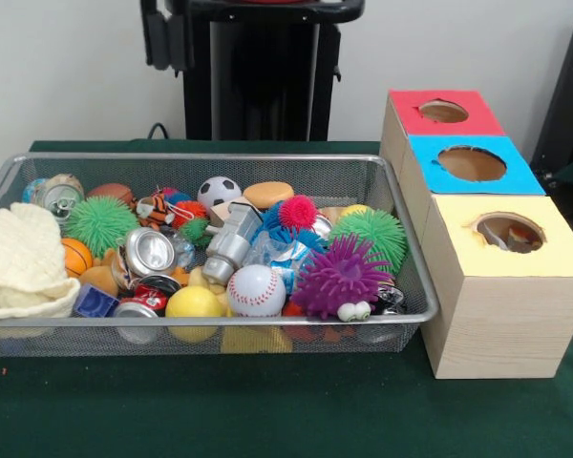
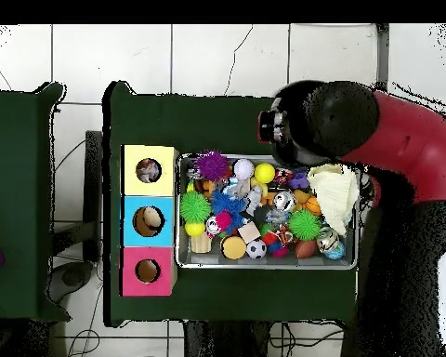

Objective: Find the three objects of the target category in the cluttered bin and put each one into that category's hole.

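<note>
The wire mesh bin [image 1: 415, 286] stands on the green table, full of mixed toys, balls and cans; it also shows in the overhead view [image 2: 357, 265]. No printed cloth piece shows among the clutter. The yellow-topped box with its round hole [image 1: 509, 232] stands at the bin's right end, nearest the front camera. Something pale with coloured marks lies inside that hole [image 2: 149, 170]. The red and black arm [image 2: 394, 139] hangs high over the bin's corner in the overhead view. The gripper shows in the overhead view.
A large cream knitted cloth [image 1: 19, 262] lies at the bin's left end. A purple spiky ball [image 1: 339, 275], a green spiky ball [image 1: 372, 234], a baseball [image 1: 256, 289] and cans fill the bin. The blue-topped hole [image 1: 471, 163] and the red-topped hole [image 1: 443, 112] lie behind the yellow one.
</note>
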You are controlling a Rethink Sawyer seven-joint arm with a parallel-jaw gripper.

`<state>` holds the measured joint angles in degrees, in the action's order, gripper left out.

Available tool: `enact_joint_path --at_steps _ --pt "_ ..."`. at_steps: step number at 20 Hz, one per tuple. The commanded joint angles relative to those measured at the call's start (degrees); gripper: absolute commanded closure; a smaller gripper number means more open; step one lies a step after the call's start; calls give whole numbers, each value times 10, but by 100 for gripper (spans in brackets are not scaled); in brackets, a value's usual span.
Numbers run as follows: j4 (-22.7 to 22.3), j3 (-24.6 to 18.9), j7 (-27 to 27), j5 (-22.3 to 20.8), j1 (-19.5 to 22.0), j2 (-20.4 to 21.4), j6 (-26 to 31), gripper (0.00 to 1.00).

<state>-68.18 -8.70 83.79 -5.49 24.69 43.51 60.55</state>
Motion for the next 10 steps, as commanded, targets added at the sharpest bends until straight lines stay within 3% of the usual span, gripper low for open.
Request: enact_joint_path --at_steps 1,6,10 --pt "-136 -54 -105 -45 -15 6 -34 100" --pt "-150 -54 -62 -42 -13 -2 -55 100" --pt "-183 -70 -73 -29 4 0 -78 100"
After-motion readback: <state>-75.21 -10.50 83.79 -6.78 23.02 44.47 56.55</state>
